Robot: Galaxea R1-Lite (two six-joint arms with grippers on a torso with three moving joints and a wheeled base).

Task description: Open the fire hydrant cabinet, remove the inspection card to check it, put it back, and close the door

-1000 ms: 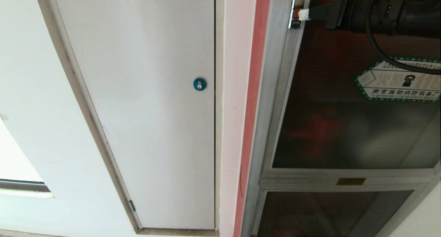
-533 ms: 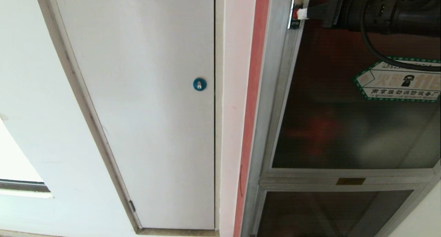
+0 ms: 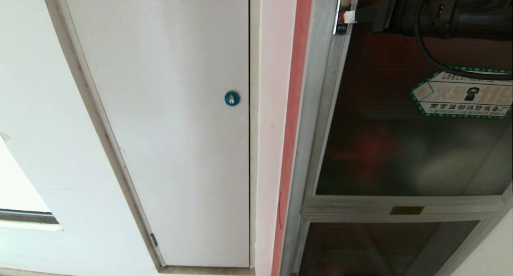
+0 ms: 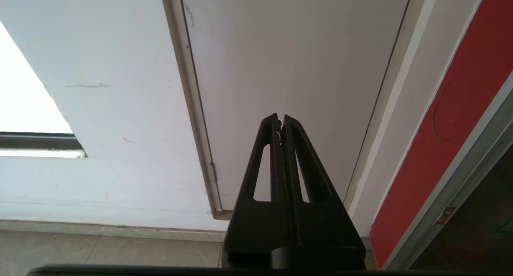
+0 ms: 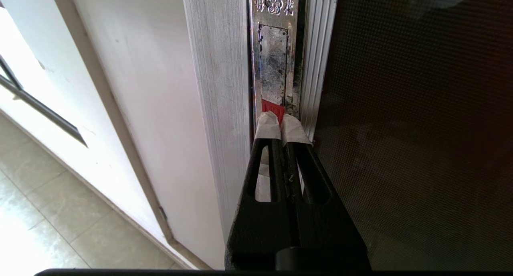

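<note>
Right claw (image 5: 281, 125) pressed together at the small red latch (image 5: 272, 106) on the door (image 3: 400, 147) edge.
Judged stiff, heavy, glass fragile; best worked by latch and metal frame only; cabinet (image 3: 316, 107) shut, card unseen; left claw (image 4: 280, 123) together, parked low.

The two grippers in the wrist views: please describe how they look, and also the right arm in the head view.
The left gripper has slim black fingers with long slots cut through them. The right gripper is the same, but pale tape wraps its fingertips. The right arm is a dark round body with a black cable looping beneath.
</note>
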